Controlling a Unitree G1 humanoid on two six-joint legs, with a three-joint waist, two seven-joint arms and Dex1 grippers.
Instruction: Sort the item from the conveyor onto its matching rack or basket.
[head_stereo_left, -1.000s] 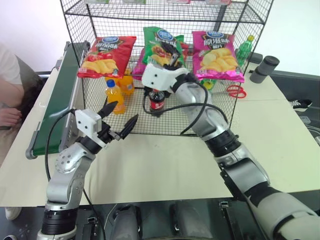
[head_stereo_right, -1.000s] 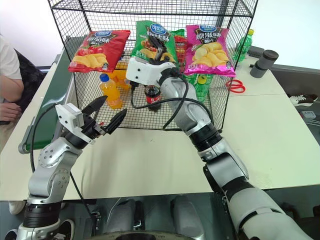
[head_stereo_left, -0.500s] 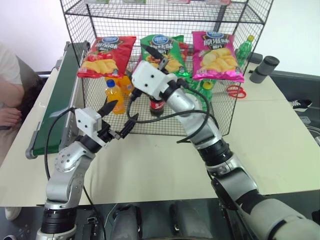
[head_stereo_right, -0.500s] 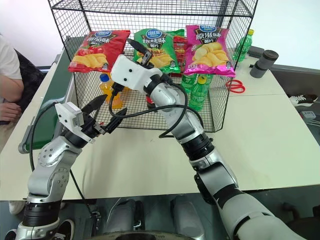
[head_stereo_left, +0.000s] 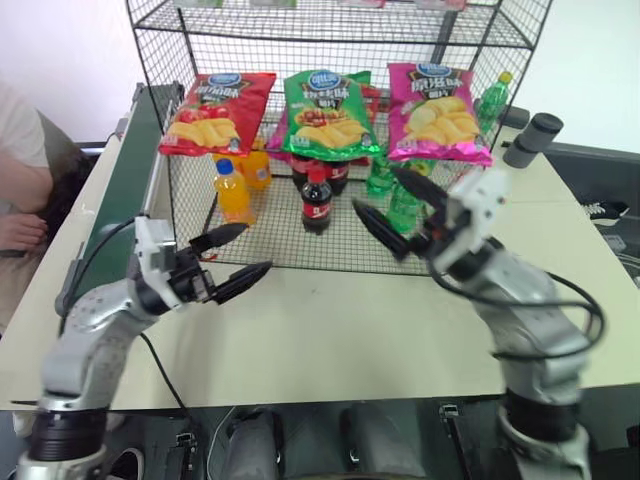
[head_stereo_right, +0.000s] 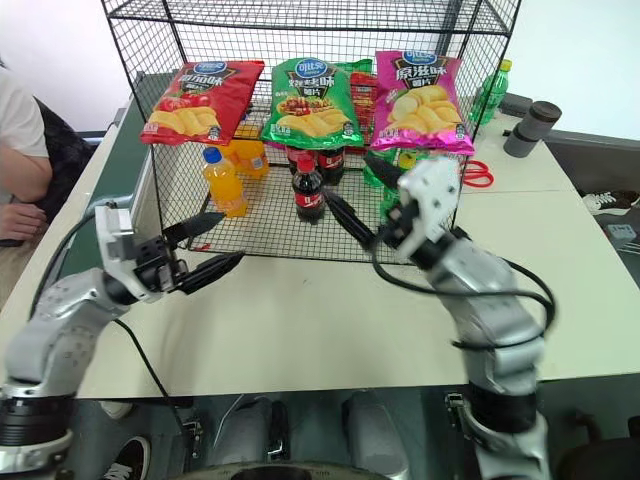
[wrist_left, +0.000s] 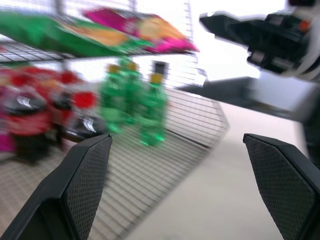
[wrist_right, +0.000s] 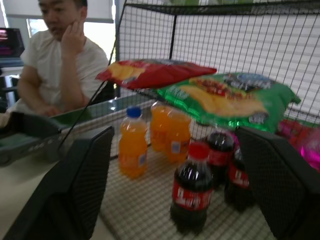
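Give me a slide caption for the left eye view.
Green crisp bag lies on the rack shelf between red and pink bags; both grippers, left and right, open, empty.

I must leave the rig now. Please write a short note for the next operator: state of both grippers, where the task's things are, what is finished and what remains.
Left gripper: open, empty, in front of the rack.
Right gripper: open, empty, in front of the rack.
Green crisp bag: lying on the rack's middle shelf, between the red crisp bag and the pink crisp bag.
Conveyor: no item on the visible part.
Done: the bag is sorted.
Left: nothing visible; wait for the next item.
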